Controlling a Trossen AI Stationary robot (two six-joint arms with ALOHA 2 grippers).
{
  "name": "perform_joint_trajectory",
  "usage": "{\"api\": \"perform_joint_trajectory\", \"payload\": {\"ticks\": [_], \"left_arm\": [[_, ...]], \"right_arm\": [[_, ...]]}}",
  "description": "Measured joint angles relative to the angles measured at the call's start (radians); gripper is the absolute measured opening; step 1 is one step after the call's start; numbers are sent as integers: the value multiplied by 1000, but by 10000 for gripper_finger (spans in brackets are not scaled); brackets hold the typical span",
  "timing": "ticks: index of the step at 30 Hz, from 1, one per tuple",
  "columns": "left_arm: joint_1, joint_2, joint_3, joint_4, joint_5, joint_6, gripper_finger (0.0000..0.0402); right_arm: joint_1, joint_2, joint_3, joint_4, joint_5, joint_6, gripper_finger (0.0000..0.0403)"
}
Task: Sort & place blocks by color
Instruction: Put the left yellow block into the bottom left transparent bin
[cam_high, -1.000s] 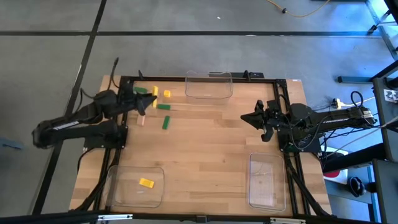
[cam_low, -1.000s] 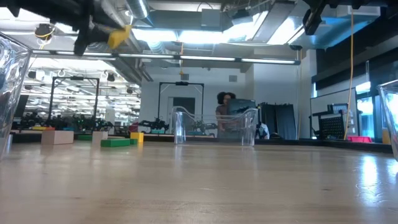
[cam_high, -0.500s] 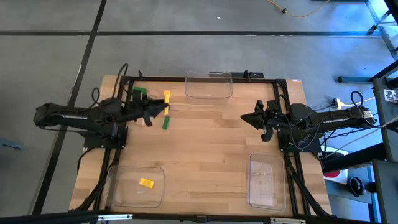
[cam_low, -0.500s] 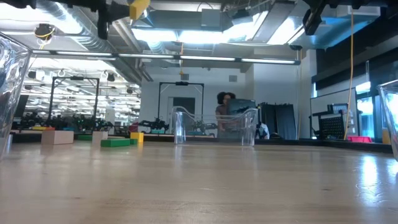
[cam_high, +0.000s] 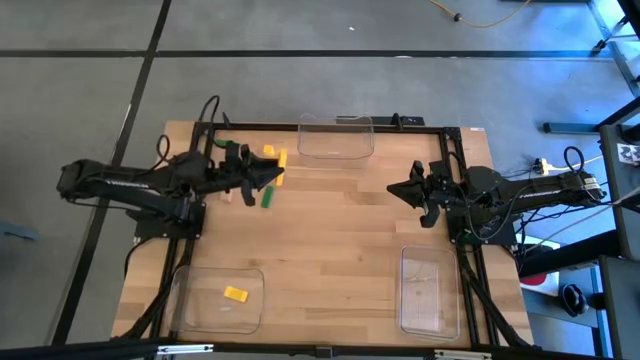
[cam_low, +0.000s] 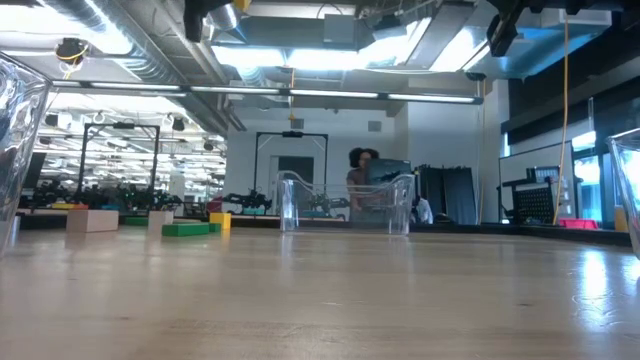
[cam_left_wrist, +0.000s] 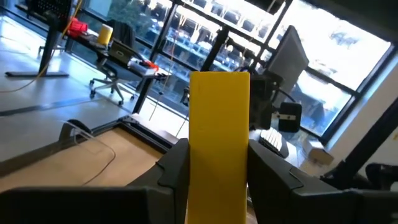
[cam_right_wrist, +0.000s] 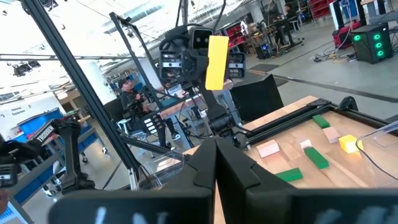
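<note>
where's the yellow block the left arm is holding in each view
High view: yellow block at the left end effector.
Low view: top edge.
Left wrist view: centre, between the fingers.
Right wrist view: upper middle.
Shared landmark: far clear tray.

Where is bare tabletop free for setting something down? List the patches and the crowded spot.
Free: the middle of the table, between the left end effector and right end effector, and between the two near trays. Crowded: the far left corner, with loose blocks.
</note>
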Motion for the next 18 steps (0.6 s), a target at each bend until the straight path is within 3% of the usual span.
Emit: {"api": "perform_joint_trajectory", "payload": {"ticks": [9,14,18], "left_arm": [[-77,74,63,-61,18,45,115],[-134,103,64,-61,-92,65,115],[-146,114,64,-59,-120,66,115]], "right_arm": [[0,0,0,0,0,-1,10],[0,0,0,0,0,-2,10],[0,0,0,0,0,-7,10]]}}
